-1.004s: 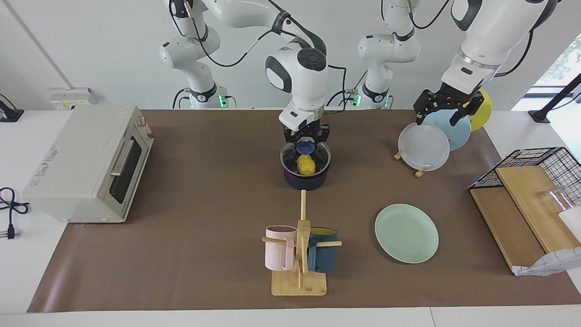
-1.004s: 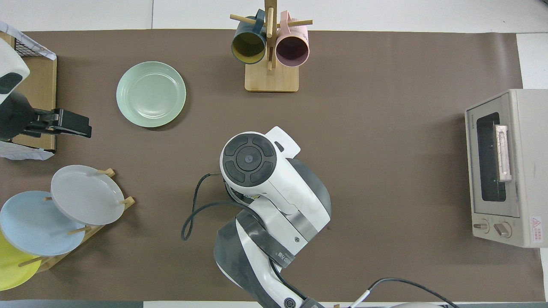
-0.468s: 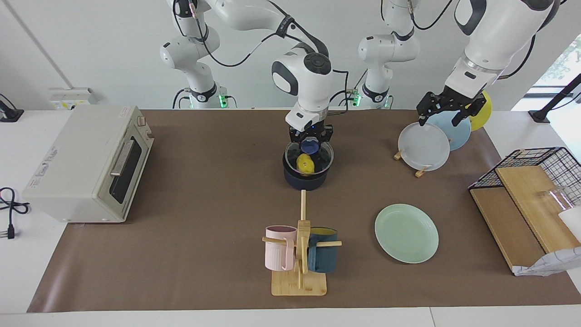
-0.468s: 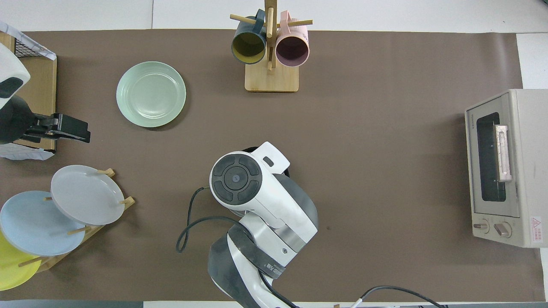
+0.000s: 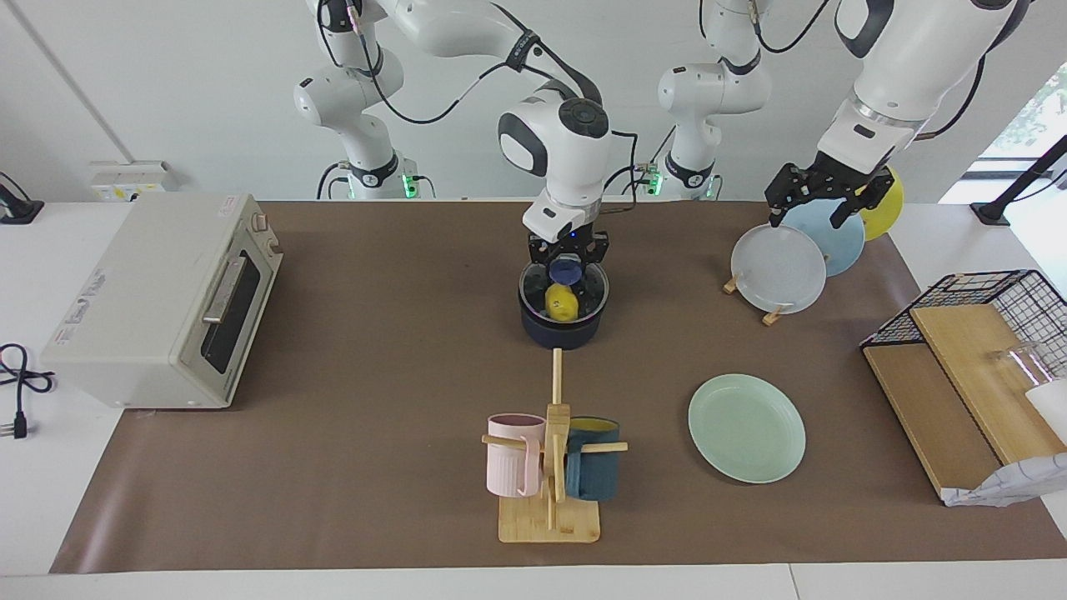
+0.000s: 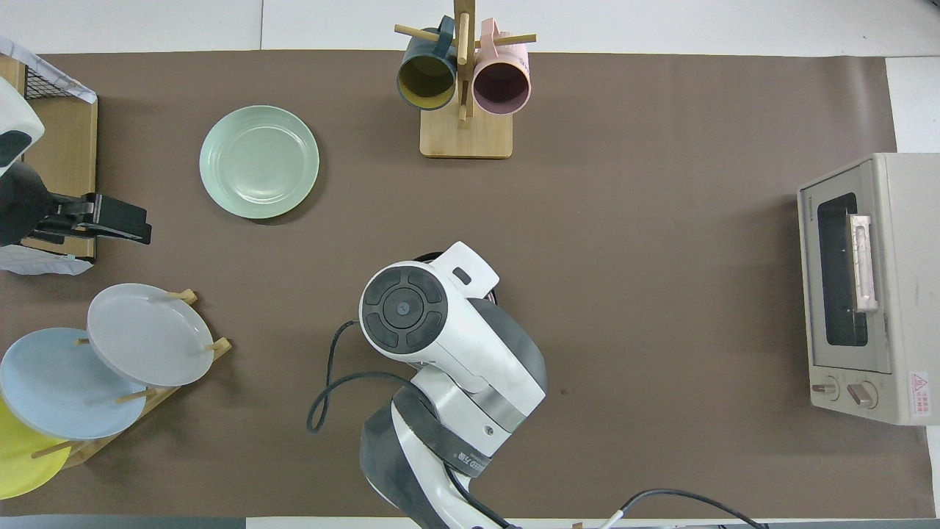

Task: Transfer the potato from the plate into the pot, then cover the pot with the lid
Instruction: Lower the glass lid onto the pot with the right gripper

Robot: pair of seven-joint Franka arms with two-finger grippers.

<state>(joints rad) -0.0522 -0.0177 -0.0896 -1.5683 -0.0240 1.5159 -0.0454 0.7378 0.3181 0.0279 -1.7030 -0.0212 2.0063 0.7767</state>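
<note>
The dark navy pot (image 5: 563, 331) stands mid-table, nearer to the robots than the mug stand. The yellow potato (image 5: 562, 303) lies inside it and shows through the clear glass lid (image 5: 583, 287), which sits level at the pot's rim. My right gripper (image 5: 566, 260) is over the pot, shut on the lid's blue knob (image 5: 565, 271). In the overhead view the right arm (image 6: 411, 308) hides the pot, lid and potato. The mint-green plate (image 5: 747, 427) (image 6: 259, 162) lies bare toward the left arm's end. My left gripper (image 5: 821, 198) (image 6: 136, 229) waits open and empty, raised over the plate rack.
A rack (image 5: 779, 268) holds grey, light blue and yellow plates upright. A mug stand (image 5: 550, 467) with a pink and a teal mug stands farther from the robots than the pot. A toaster oven (image 5: 167, 296) is at the right arm's end, a wire basket with boards (image 5: 967, 333) at the left arm's end.
The right gripper has brought the lid from a tilt to level on the pot's rim. The left gripper has stayed over the rack.
</note>
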